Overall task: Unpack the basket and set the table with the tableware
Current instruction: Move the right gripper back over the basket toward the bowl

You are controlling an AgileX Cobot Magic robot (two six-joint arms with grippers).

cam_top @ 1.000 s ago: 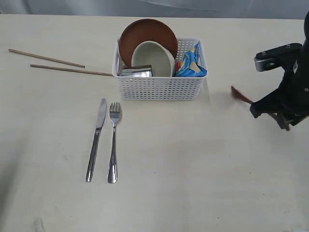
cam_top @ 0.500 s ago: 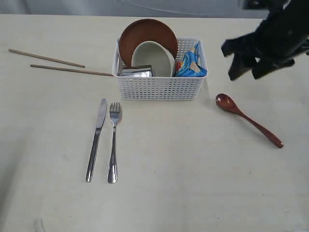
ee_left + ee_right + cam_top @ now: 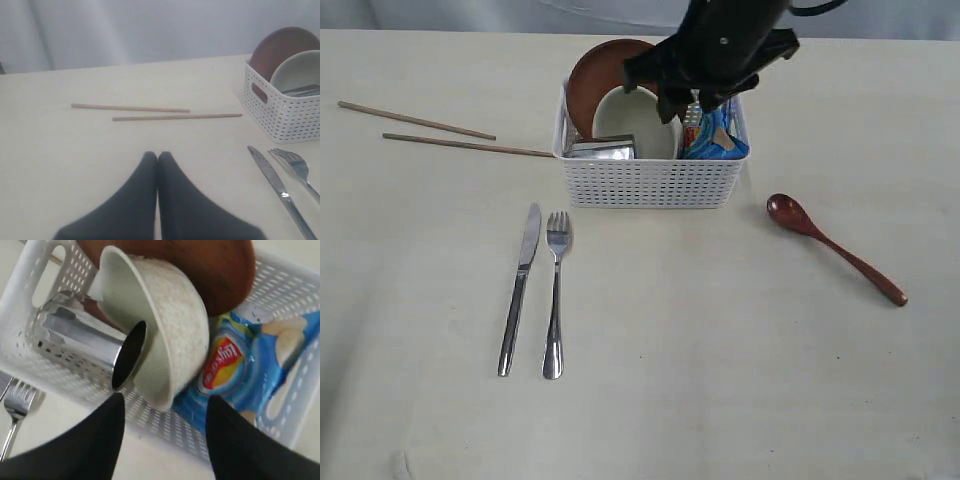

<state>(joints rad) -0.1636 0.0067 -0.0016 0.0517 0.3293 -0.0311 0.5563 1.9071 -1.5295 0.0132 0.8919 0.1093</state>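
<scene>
The white basket (image 3: 650,182) stands at the back of the table (image 3: 720,380) and holds a brown plate (image 3: 610,68), an off-white bowl (image 3: 628,120) and a steel cup (image 3: 602,150). My right gripper (image 3: 688,105) hovers open over the basket. In the right wrist view its fingertips (image 3: 116,401) straddle the bowl (image 3: 170,325) rim beside the cup (image 3: 85,335), gripping nothing. Knife (image 3: 520,290) and fork (image 3: 555,295) lie side by side in front; the wooden spoon (image 3: 835,250) lies to the right. Two chopsticks (image 3: 415,120) rest at the back left. My left gripper (image 3: 157,156) is shut and empty, well above the table.
A blue snack packet (image 3: 720,138) fills the basket's right end, next to the bowl; the right wrist view shows the packet (image 3: 240,370) just beyond one finger. The left wrist view takes in the chopsticks (image 3: 130,107), the basket (image 3: 280,115) and the knife (image 3: 277,185).
My right gripper let go of the spoon, which now lies on the table at the right. The arm then rose and swung left over the basket with its jaws open.
</scene>
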